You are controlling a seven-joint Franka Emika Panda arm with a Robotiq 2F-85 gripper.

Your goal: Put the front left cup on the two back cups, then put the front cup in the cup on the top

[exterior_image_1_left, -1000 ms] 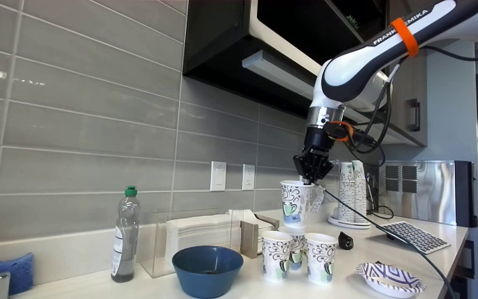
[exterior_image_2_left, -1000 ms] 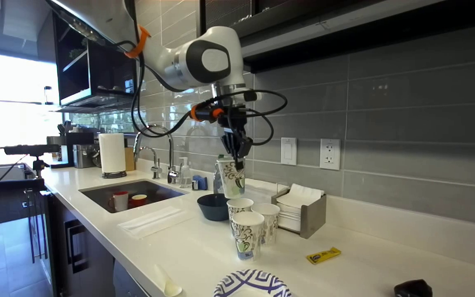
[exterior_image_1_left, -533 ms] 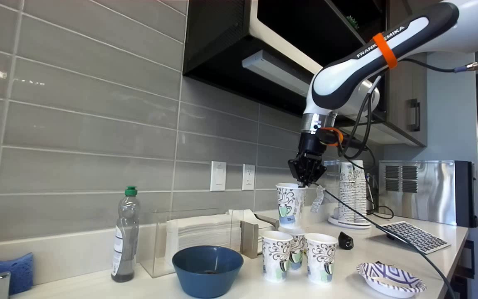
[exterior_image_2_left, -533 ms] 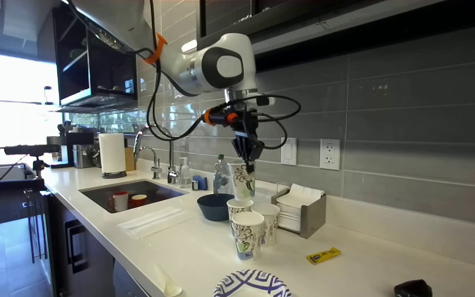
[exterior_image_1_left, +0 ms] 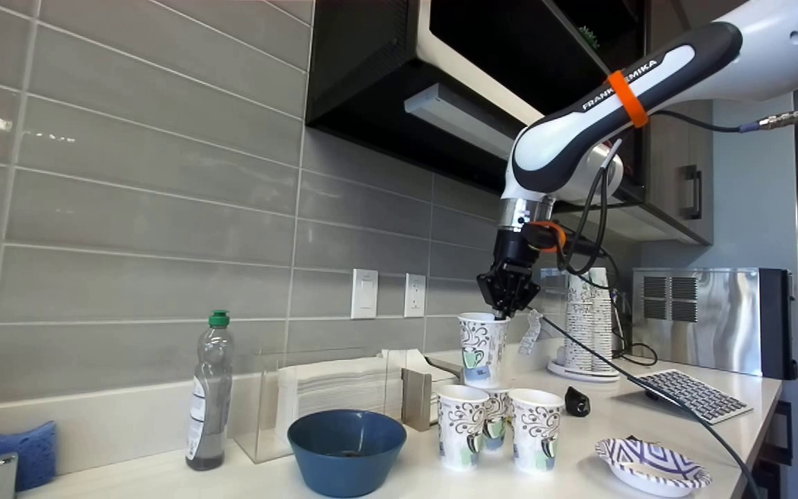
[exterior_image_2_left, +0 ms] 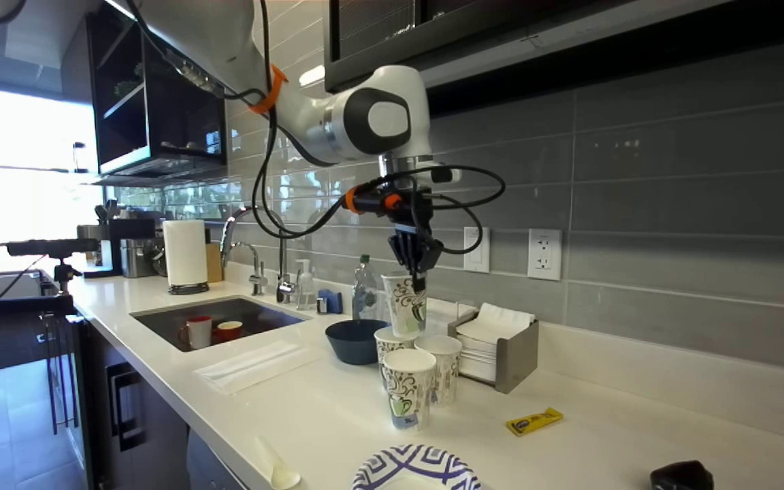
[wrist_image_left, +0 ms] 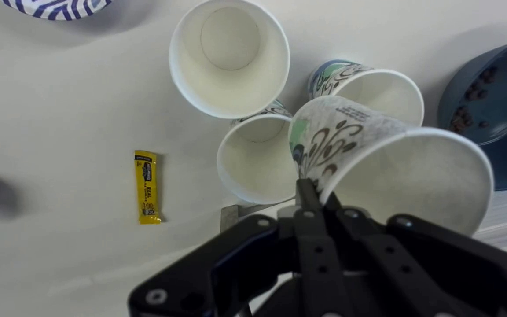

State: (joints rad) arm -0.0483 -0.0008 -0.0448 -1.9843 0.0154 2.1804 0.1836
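Your gripper [wrist_image_left: 320,198] is pinching the cup [exterior_image_1_left: 483,353] by its rim above the 2 back cups [wrist_image_left: 257,163], near the bowl [exterior_image_1_left: 346,466]; whether its base is touching them is not showing. Risk: should you be releasing with weight resting on 1 rim, the cup is likely tipping.

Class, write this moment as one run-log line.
gripper: shut on rim of white scroll-patterned paper cup | held cup: above two matching back cups, contact unclear | matching front cup: upright | release: pending
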